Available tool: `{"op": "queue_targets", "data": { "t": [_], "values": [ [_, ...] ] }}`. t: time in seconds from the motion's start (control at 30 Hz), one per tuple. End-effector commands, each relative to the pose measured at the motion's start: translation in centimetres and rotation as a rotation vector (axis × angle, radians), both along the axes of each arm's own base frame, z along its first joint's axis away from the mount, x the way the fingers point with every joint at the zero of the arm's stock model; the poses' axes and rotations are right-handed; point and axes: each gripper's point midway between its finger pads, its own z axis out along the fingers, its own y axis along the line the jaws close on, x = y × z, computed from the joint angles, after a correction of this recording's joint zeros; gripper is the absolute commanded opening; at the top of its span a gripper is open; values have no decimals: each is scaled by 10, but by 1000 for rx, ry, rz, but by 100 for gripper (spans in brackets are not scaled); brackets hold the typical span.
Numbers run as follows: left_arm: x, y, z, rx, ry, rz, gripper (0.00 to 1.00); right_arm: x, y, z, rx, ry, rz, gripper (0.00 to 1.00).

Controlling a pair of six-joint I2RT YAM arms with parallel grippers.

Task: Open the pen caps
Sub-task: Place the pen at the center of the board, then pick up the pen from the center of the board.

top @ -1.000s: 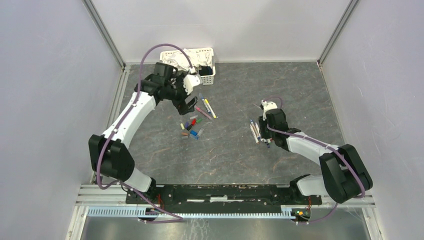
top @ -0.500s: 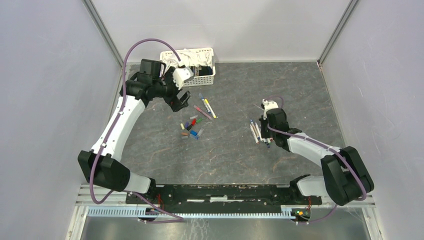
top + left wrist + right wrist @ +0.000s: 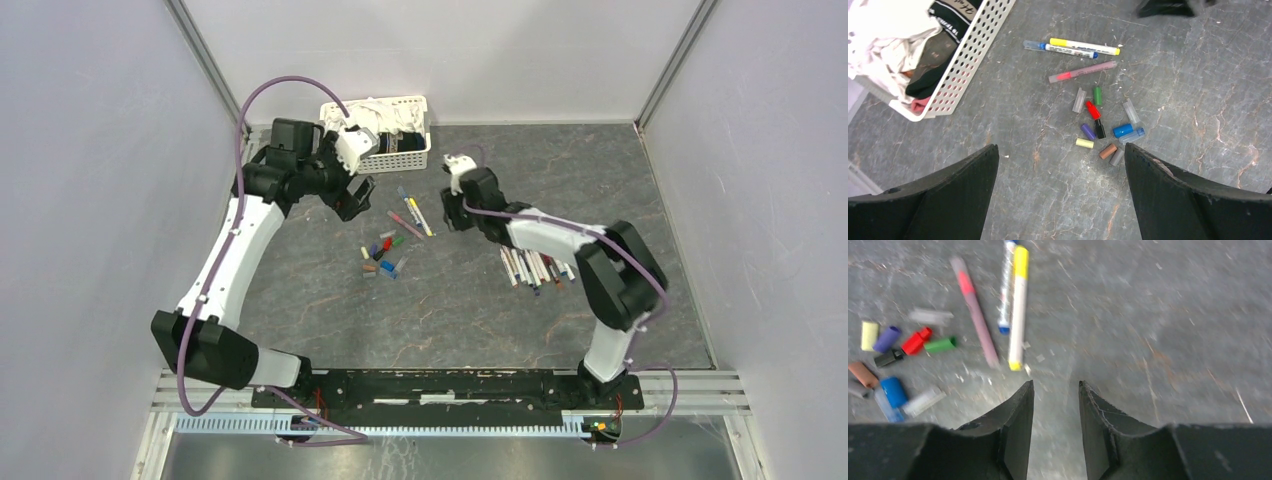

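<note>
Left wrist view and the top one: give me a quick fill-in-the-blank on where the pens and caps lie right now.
1. Next to the white basket lie ___ pens.
2. The yellow-ended pen lies side by side with the ___-ended one.
3. The left pincer hangs above the loose caps with its jaws wide ___.
4. The bigger bunch of pens lies toward the ___ of the top view.
Missing words: three; blue; open; right.

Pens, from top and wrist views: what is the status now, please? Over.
Left gripper open, empty. Right gripper slightly open, empty, near three capped pens. Loose caps beside them; nothing blocking.
</note>
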Motion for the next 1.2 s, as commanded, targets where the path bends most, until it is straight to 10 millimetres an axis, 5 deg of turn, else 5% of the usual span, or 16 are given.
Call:
{"op": "queue_targets", "data": {
  "t": [0.0,0.23,0.6,0.83,0.97,1.17],
  "values": [
    [-2,11,34,-51,-105,91,100,28,50,-4,-1,3,78,41],
    [-20,8,22,-42,-74,29,100,60,82,-37,-27,54,91,32],
    [-28,6,7,-32,-28,-10,100,61,75,-76,-104,113,72,31],
    [-30,5,0,-33,-2,-19,100,70,69,-27,-40,9,-7,31],
    [-31,5,-1,-29,-2,-18,100,69,85,5,47,-35,27,31],
    [-32,4,-3,-35,10,-23,100,60,107,1,69,-16,84,33]
  ]
}}
